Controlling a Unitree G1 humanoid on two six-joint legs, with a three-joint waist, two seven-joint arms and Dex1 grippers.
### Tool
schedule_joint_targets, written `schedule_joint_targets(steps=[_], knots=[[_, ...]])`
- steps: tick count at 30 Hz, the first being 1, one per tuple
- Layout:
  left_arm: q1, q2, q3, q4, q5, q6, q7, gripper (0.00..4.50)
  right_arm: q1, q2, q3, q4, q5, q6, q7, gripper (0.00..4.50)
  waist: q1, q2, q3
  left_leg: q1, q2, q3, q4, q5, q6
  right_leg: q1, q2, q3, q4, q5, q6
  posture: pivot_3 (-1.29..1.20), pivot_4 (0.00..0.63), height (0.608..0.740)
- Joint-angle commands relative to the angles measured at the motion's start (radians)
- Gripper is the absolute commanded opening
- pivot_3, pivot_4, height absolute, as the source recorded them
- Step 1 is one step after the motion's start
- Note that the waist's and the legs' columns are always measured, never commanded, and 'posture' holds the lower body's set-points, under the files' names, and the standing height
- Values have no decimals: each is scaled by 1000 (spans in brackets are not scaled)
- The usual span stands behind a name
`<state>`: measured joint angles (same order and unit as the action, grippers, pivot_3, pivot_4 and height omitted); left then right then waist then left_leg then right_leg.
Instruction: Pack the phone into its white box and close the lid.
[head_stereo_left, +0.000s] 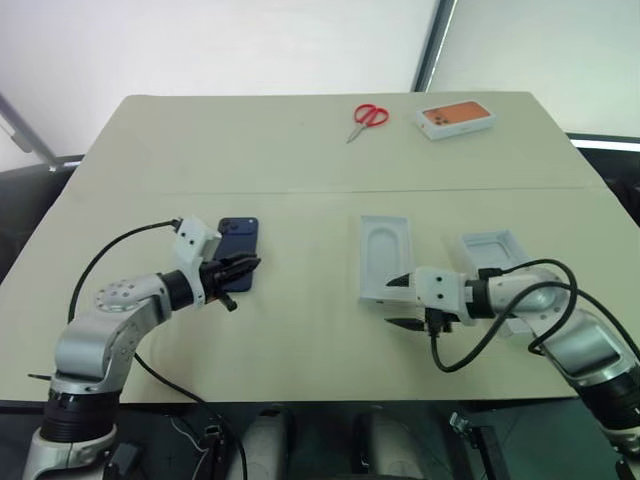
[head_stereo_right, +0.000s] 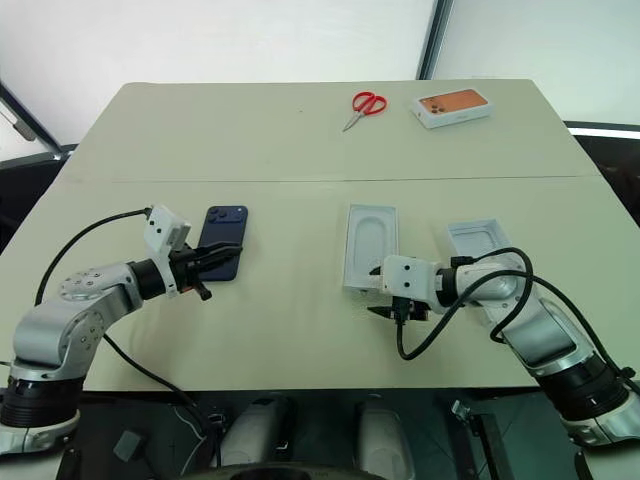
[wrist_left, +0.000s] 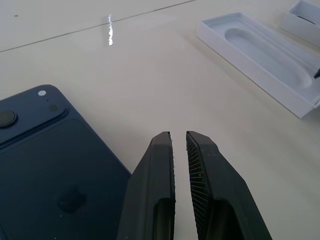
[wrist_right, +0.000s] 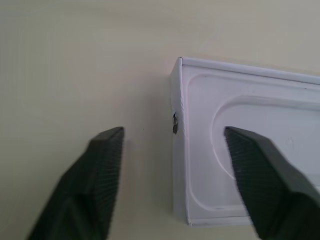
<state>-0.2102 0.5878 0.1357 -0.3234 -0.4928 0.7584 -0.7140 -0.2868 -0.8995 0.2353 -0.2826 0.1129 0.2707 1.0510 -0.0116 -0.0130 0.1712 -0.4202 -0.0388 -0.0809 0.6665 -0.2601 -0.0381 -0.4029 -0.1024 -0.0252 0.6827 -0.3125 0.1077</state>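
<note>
The dark navy phone (head_stereo_left: 238, 254) lies flat on the table, back up, its camera bump at the far end. My left gripper (head_stereo_left: 250, 266) is shut with nothing in it, its tips at the phone's near right edge (wrist_left: 60, 175). The white box (head_stereo_left: 385, 258) lies open side up mid-table, with a moulded white insert (wrist_right: 260, 130) inside. My right gripper (head_stereo_left: 398, 302) is open at the box's near end. One of its fingers (wrist_right: 102, 165) is over bare table, the other over the insert. The lid (head_stereo_left: 492, 248) lies inner face up to the right, partly hidden by my right arm.
Red-handled scissors (head_stereo_left: 368, 117) and a white box with an orange-printed face (head_stereo_left: 455, 118) lie at the table's far edge. A seam (head_stereo_left: 300, 191) crosses the beige table (head_stereo_left: 300, 340). Black cables trail from both wrists.
</note>
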Motion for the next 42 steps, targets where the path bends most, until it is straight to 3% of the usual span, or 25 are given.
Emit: schedule_joint_targets(steps=[1,3,6,9,16,24,34,42], knots=[[-30,-13,98,-7,-37,37,85,780,-67,56,-80,-51,98,74,-26,4493,-2,0,0,0,0,0,0,0,0,0,0,0,0,0,0,0,150,697],[-70,-58,221,33,-88,105,203,1302,-157,149,-118,-91,196,209,-87,4500,-9,0,0,0,1,0,0,0,0,0,0,0,0,0,0,0,150,697],[-125,-86,318,76,-118,234,338,2750,-234,257,-31,-71,107,260,-184,4500,-8,-1,0,1,2,-1,0,1,-1,-1,2,0,2,0,-1,0,150,697],[-197,-86,369,145,-148,414,430,4294,-288,356,57,-31,39,290,-259,3649,2,-2,-1,1,1,-1,-1,2,-4,-1,2,0,1,0,0,0,150,697],[-336,-116,475,292,-198,647,504,4313,-390,536,216,128,-98,313,-363,30,-3,-3,-1,-1,-1,-1,1,5,-8,-3,1,0,2,0,0,0,150,697],[-376,-158,458,368,-218,803,471,4313,-427,663,353,309,-232,232,-401,30,-8,-3,-1,-1,-1,-1,-1,6,-11,-5,1,0,4,0,0,0,150,697],[-342,-254,386,287,-250,856,459,4313,-451,749,359,450,-289,129,-404,30,1,-3,-2,-1,-2,-1,-1,6,-11,-4,0,0,4,0,0,0,150,697],[-335,-348,417,245,-318,856,507,4313,-435,750,344,454,-308,95,-398,30,1,-3,-2,-1,-2,-2,-1,6,-11,-4,0,0,3,0,0,0,150,697]])
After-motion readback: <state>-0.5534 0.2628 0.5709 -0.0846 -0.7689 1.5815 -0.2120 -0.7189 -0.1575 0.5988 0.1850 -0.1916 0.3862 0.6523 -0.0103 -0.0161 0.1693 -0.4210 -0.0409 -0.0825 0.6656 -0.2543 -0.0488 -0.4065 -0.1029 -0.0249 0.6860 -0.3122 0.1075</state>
